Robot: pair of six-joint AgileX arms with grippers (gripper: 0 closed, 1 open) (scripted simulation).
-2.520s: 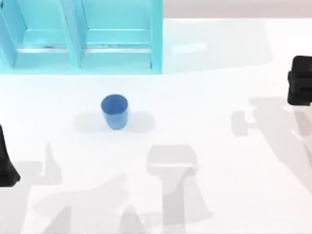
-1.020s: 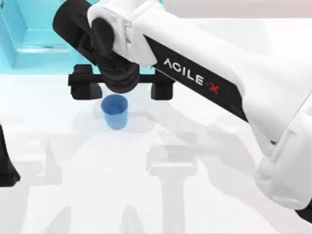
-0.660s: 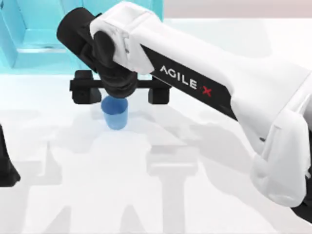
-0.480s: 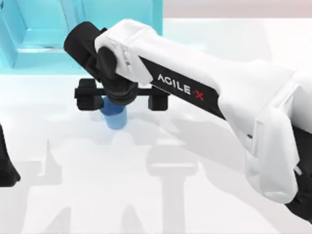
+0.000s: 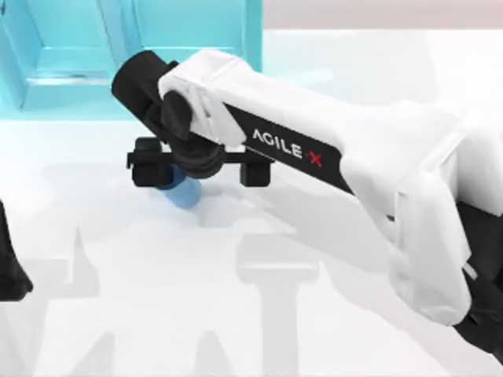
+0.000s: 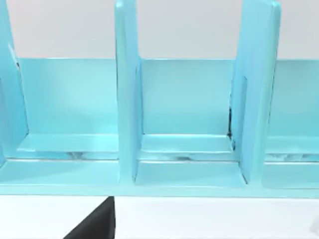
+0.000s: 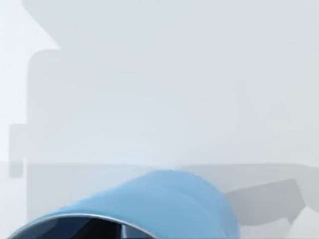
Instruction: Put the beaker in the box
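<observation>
Your right gripper (image 5: 196,169) has dropped lower over the beaker (image 5: 184,194), which is tilted over on the table (image 5: 330,314) just in front of the box (image 5: 71,59). Its fingers are spread wide either side, gripping nothing, so you're set to close. Your left arm (image 5: 9,263) sits parked at the table's left edge.

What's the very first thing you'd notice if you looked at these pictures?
The big white right arm stretching across the table from the right, its right gripper spread wide over the little blue beaker. Behind it stands the bright turquoise box with open compartments. The left gripper sits parked at the table's left edge.
</observation>
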